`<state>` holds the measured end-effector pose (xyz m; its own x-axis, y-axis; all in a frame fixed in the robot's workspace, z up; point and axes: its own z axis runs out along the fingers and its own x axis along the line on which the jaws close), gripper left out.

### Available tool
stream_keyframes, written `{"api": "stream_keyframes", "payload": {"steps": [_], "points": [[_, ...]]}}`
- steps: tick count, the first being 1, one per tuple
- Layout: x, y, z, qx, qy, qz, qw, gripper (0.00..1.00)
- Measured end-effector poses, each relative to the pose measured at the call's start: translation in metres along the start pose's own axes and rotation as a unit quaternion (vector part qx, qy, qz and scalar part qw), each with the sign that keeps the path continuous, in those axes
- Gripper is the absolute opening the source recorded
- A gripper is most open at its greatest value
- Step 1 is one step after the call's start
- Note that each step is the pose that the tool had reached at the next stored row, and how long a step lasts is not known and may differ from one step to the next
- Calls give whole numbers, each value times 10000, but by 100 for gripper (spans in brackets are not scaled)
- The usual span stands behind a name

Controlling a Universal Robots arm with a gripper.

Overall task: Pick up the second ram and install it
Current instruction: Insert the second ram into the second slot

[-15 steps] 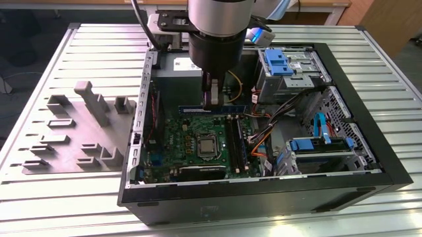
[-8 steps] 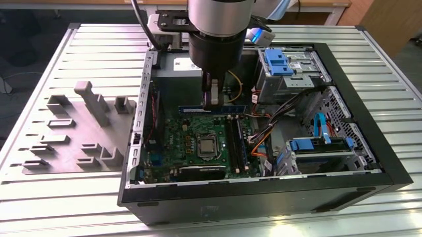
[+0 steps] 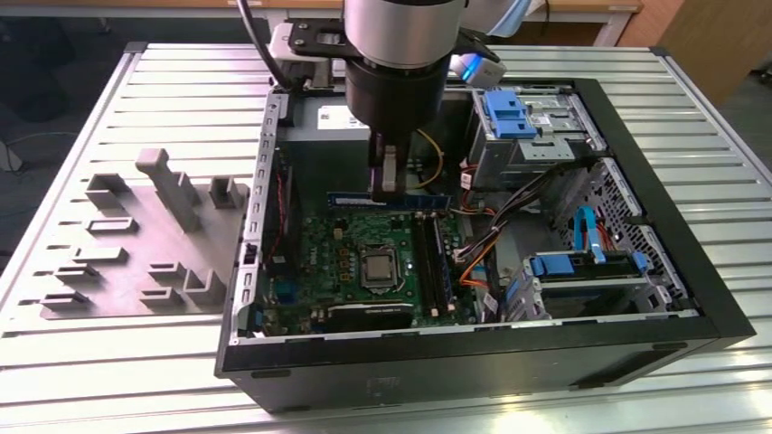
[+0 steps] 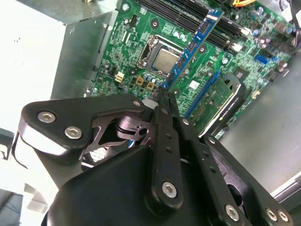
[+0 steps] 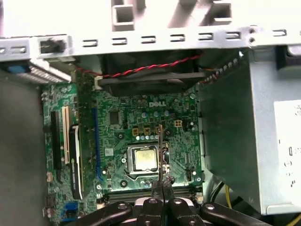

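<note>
End effector [image 4: 163, 98] clamped on the second ram [image 4: 193, 47]; inside the computer case [image 3: 458, 366], above the motherboard [image 4: 136, 61].

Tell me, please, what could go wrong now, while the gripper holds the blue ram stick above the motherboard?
1. The gripper grips the second ram with narrow fingertips, so the thin stick may tilt or slip.
2. In the exterior view it lies crosswise to the black slots; lowered like this, it would likely hit the board near the processor.
3. The cables beside the slots might snag it.
</note>
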<state>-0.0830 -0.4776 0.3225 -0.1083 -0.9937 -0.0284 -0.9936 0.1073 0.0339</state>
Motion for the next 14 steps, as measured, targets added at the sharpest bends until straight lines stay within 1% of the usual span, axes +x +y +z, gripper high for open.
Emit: {"api": "stream_keyframes", "payload": {"steps": [2, 4, 7, 9, 11, 14], "points": [[0, 0, 2, 5, -6, 180, 9998, 12], [0, 0, 5, 10, -12, 359, 9994, 12], [0, 0, 10, 18, -21, 629, 9980, 12], [1, 0, 13, 23, -27, 816, 9967, 12], [1, 0, 16, 28, -33, 997, 9950, 12], [1, 0, 22, 36, -42, 1263, 9920, 12]]}}
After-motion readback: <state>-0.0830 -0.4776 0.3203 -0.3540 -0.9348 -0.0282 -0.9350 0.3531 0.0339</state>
